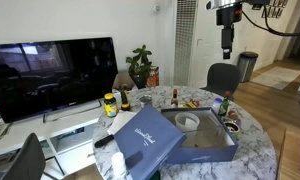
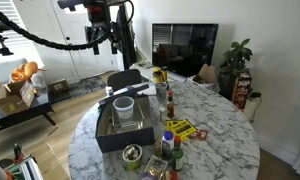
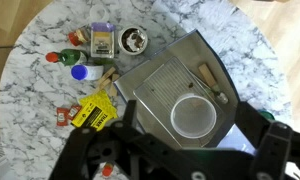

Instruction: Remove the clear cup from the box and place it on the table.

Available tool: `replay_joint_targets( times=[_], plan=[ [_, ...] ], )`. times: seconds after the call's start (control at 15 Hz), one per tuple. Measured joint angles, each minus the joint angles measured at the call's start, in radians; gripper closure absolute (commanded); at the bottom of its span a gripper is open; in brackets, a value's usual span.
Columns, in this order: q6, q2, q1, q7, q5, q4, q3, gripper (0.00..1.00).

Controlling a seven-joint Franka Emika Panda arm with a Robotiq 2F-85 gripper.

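Note:
The clear cup [image 3: 192, 116] stands upright inside the open navy box [image 3: 155, 75], on its grey floor. It shows in both exterior views [image 1: 187, 122] [image 2: 123, 107]. The box [image 1: 205, 145] [image 2: 120, 135] lies on the round marble table [image 3: 30, 60], with its lid [image 1: 140, 140] off and leaning against it. My gripper [image 3: 176, 140] is open and empty. It hangs high above the box, roughly over the cup, with a finger on either side of the cup in the wrist view. It is at the top of both exterior views [image 1: 227, 45] [image 2: 106, 40].
A small brown stick-like item [image 3: 208, 78] lies in the box beside the cup. On the table near the box are a yellow packet [image 3: 95, 108], a blue-capped bottle [image 3: 80, 72], a dark jar with a yellow label [image 3: 101, 40] and an open tin [image 3: 135, 40]. A TV [image 1: 50, 75] stands beyond.

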Motion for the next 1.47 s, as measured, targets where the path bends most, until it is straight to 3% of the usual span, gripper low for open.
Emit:
replay_joint_targets(
  times=[0.8,1.2,1.47],
  plan=[
    [0.023,0.01,0.0,0.027,0.016,-0.003,0.0,0.0],
    [0.259,0.114,-0.001,0.213,0.124,-0.083,-0.003,0.0],
    [0.391,0.155,-0.012,0.235,0.162,-0.181,-0.024,0.0]
  ],
)
